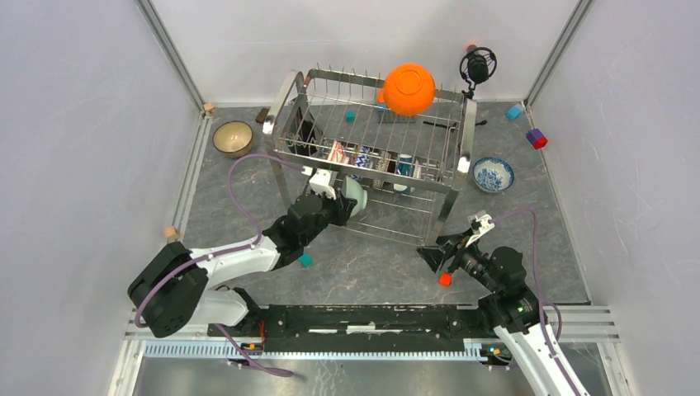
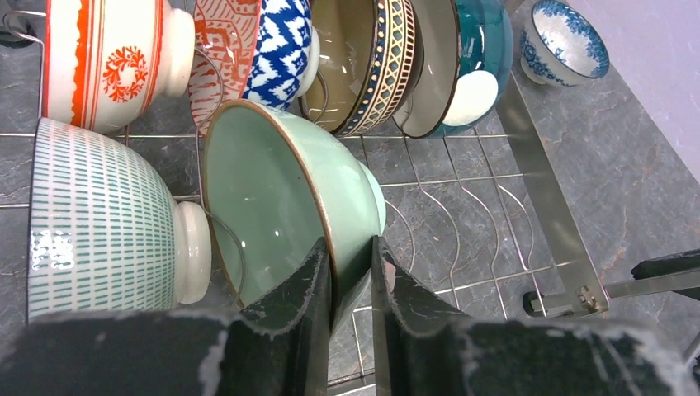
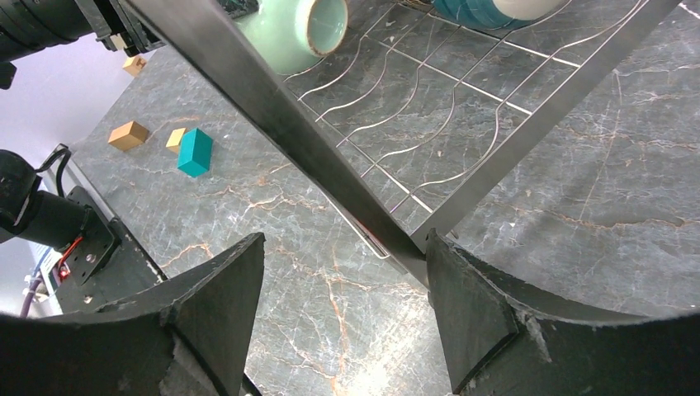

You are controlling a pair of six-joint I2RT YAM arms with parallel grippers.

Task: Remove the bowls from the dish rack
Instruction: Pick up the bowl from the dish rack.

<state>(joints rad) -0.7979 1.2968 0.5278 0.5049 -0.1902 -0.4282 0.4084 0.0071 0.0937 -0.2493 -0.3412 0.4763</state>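
The dish rack [image 1: 289, 99] stands mid-table with an orange bowl [image 1: 409, 89] on its top tier. On the lower tier, several bowls stand on edge: a red-and-white one [image 2: 115, 58], a blue-and-white one [image 2: 281, 49], a teal-dashed white one [image 2: 91, 223] and a pale green bowl [image 2: 272, 181]. My left gripper [image 2: 351, 256] pinches the green bowl's rim, one finger inside and one outside. My right gripper [image 3: 342, 264] stands open over the tabletop by the rack's front right leg [image 3: 272, 107]. A brown-gold bowl [image 1: 233, 138] and a blue-and-white bowl [image 1: 494, 174] sit on the table.
A black microphone [image 1: 477, 66] stands behind the rack's right end. Small blocks lie about: teal [image 1: 305, 260], red [image 1: 446, 279], blue [image 1: 513, 111], purple-red [image 1: 536, 138] and wood [image 1: 172, 233]. White walls enclose the table on three sides.
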